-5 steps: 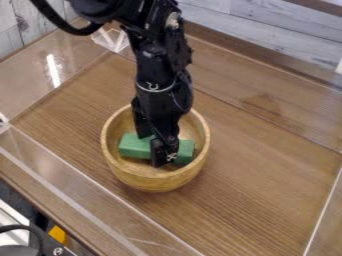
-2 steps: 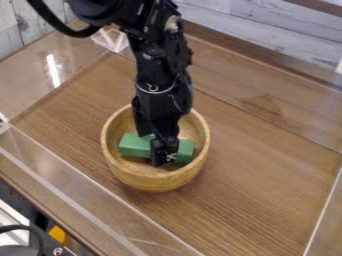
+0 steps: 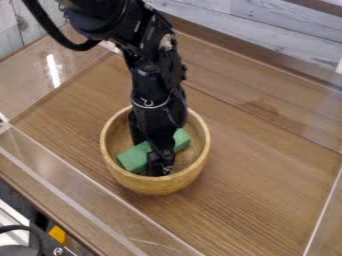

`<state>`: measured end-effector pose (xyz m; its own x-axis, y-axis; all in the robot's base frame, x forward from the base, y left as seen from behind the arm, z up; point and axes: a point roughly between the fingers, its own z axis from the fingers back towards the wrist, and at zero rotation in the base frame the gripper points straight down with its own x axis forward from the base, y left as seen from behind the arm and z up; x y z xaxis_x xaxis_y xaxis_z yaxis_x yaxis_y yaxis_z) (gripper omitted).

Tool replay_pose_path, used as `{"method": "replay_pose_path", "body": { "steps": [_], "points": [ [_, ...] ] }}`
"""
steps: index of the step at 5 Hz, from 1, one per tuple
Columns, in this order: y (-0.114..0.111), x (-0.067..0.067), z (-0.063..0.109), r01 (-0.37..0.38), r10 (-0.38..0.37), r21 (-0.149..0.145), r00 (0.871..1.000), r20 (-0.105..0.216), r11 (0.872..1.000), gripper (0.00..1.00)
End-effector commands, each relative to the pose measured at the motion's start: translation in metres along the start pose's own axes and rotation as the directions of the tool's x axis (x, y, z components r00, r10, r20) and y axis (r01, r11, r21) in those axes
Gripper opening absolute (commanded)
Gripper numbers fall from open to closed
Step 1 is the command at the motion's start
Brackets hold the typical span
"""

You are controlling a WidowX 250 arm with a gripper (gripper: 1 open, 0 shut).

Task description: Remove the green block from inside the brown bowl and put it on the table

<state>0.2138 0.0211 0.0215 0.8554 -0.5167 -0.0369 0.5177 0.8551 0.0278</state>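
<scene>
The brown bowl stands on the table, near its front middle. The green block lies inside the bowl, slanting from lower left to upper right. Its middle is hidden behind my gripper. My black gripper reaches down into the bowl from above. It is open, with its fingers standing on either side of the block's middle. Whether the pads touch the block is hard to tell. The block rests on the bowl's floor.
Clear acrylic walls edge the table at the front, left and right. The dark arm leans in from the upper left. Bare wood surrounds the bowl, widest to the right and behind.
The arm has leaned further in from the left and the gripper has sunk deeper into the bowl, straddling the block. The block now looks more slanted. The jaws have stayed wide.
</scene>
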Motion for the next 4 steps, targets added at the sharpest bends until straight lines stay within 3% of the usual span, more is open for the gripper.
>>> {"method": "replay_pose_path", "body": {
  "steps": [1,4],
  "points": [
    [0.001,-0.002,0.003,0.000,0.000,0.011,1.000,0.000,1.000,1.00],
    [-0.001,-0.003,0.017,0.011,-0.011,0.037,1.000,0.000,0.999,1.00]
  ]
}}
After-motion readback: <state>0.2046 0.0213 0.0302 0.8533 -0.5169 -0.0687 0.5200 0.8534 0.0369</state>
